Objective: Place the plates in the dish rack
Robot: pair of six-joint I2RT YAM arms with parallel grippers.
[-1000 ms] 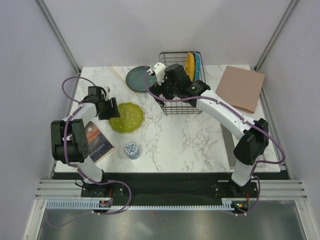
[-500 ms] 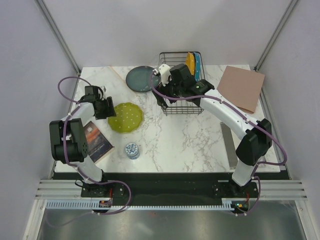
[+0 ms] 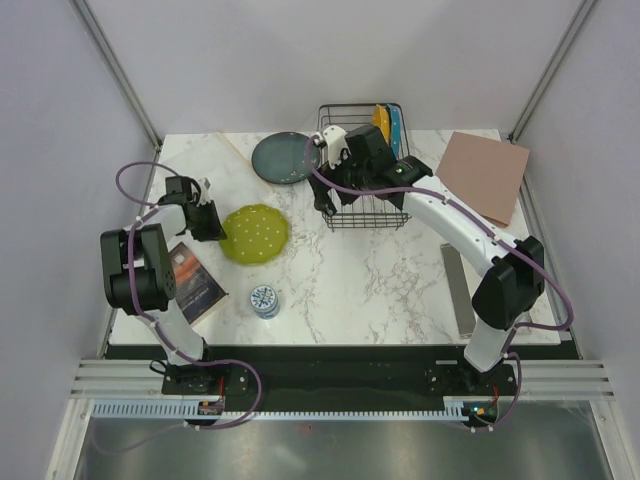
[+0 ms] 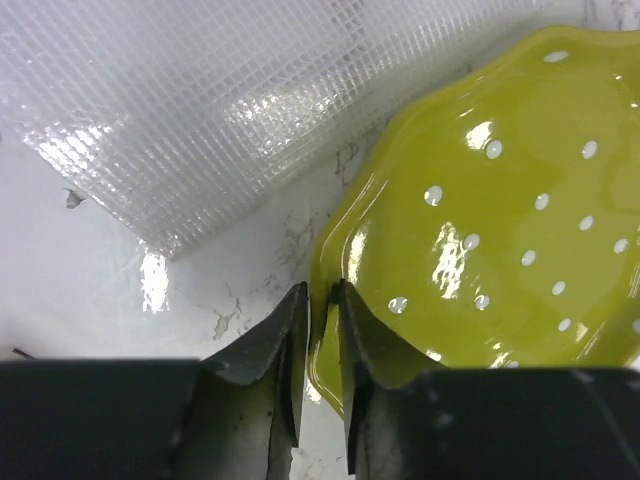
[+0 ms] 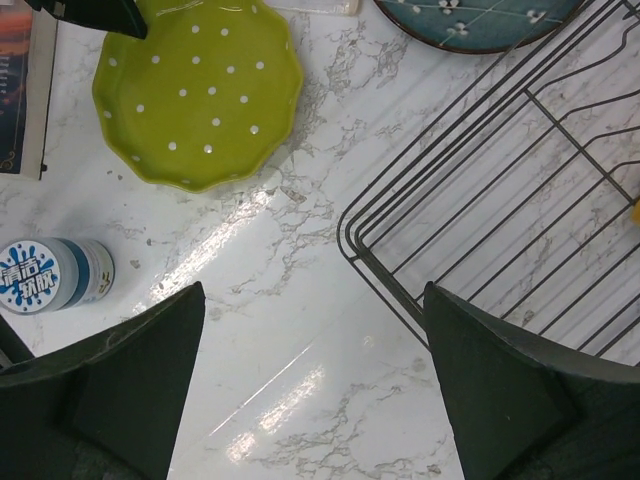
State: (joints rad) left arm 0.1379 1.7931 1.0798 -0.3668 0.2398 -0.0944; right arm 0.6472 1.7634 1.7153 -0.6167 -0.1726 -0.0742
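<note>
The lime-green plate (image 3: 255, 233) lies flat on the marble at the left. My left gripper (image 3: 214, 232) is shut on its left rim; in the left wrist view the gripper (image 4: 320, 310) pinches the plate's edge (image 4: 480, 200). The dark teal-grey plate (image 3: 282, 158) lies flat at the back, left of the dish rack (image 3: 365, 218). The orange plate (image 3: 379, 124) and blue plate (image 3: 395, 130) stand upright in the rack's back right. My right gripper (image 3: 325, 190) hangs open and empty over the rack's near left corner (image 5: 480, 220), with the marble below the gripper (image 5: 315, 385).
A small blue-white tin (image 3: 265, 300) and a book (image 3: 192, 280) sit near the front left. A brown board (image 3: 487, 175) lies at the back right, and a grey bar (image 3: 457, 290) along the right edge. A clear mesh sheet (image 4: 200, 100) lies behind the lime-green plate.
My right gripper has barely moved and stays over the rack's left side. My left gripper has shifted slightly left and stays at the lime-green plate's rim.
</note>
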